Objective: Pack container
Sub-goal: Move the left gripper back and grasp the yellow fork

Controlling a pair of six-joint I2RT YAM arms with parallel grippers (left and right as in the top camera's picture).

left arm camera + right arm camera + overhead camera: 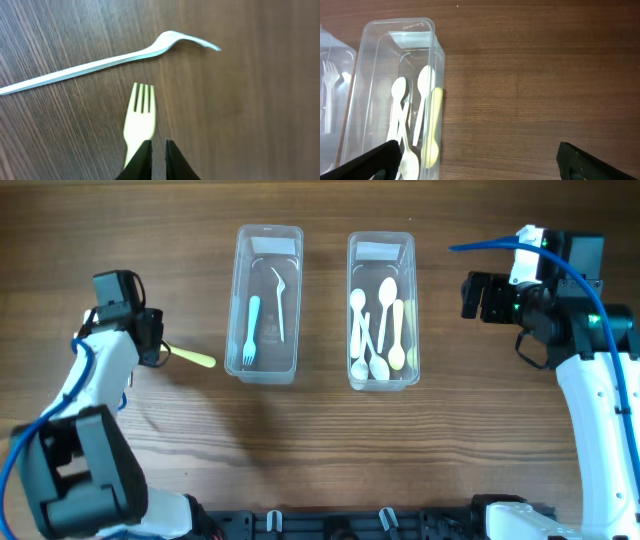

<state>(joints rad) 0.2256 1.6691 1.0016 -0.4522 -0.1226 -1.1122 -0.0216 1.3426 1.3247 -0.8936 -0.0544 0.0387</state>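
Observation:
A yellow fork sticks out from under my left gripper toward the left clear container. That container holds a blue fork and a white fork. In the left wrist view the gripper is almost closed, and the yellow fork's handle runs in behind its left finger. A white fork lies crosswise on the wood beyond the tines. The right clear container holds several pale spoons. My right gripper is open and empty to the right of it.
The right wrist view shows the spoon container, with a yellow spoon against its right wall. Bare wood lies between the wide-open jaws. The left container's edge shows at the far left.

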